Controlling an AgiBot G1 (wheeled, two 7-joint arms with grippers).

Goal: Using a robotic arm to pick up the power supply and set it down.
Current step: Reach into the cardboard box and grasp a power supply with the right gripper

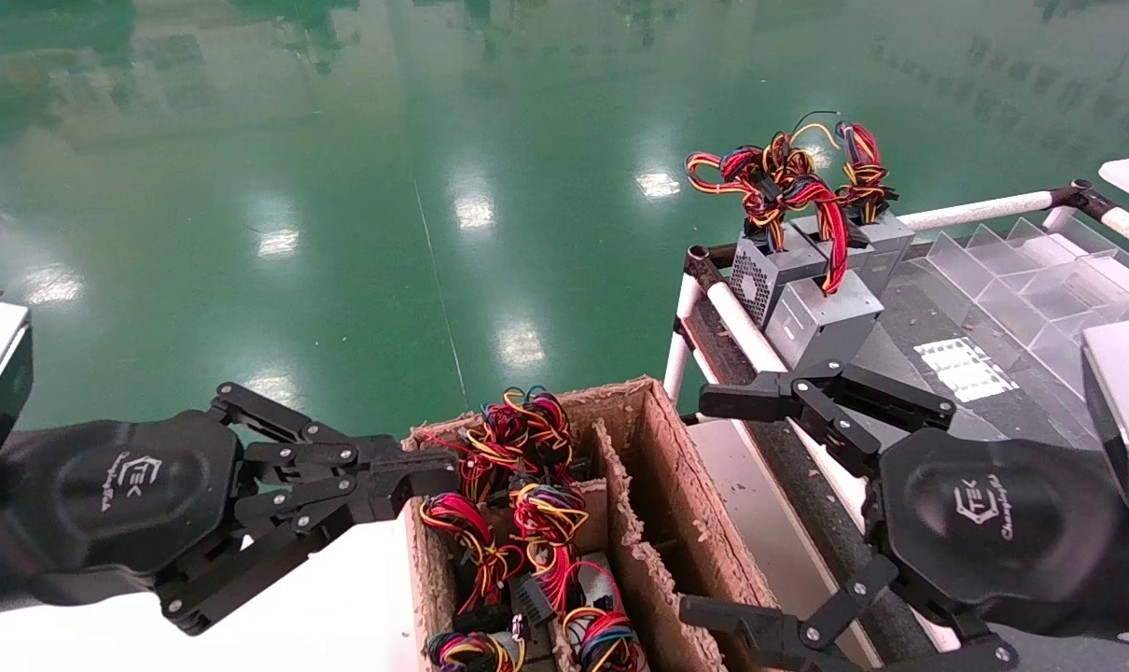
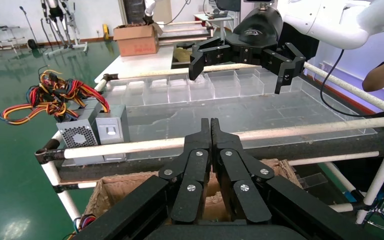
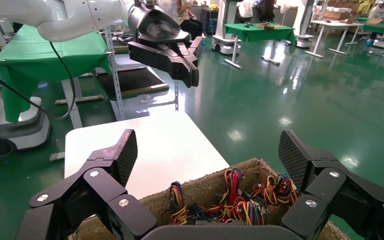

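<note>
Nearest the head camera, 2 black grippers: right gripper [image 1: 718,509] at 4 o'clock, fingers spread wide and empty, one tip over the rack edge, the other low beside the cardboard box [image 1: 662,467]; left gripper [image 1: 434,476] at 8 o'clock, fingers pressed together with nothing between them, tips reaching the box's left rim above a white table [image 1: 341,607]. Inside the box at 6 o'clock, several units under looped red, yellow, orange and blue wire bundles [image 1: 518,485], split by a cardboard divider. Well apart from both grippers, at 1 o'clock on the corner of a pipe-framed rack [image 1: 975,210], a cluster of grey units: power supply [image 1: 821,322] at the front with a red-and-yellow wire strand draped down onto its top, and just behind it, touching, a vented unit [image 1: 760,275] showing a perforated grille. Past the cluster at 2 o'clock, clear plastic dividers [image 1: 1031,280] across the rack surface. Beyond everything, glossy green floor [image 1: 341,187].
</note>
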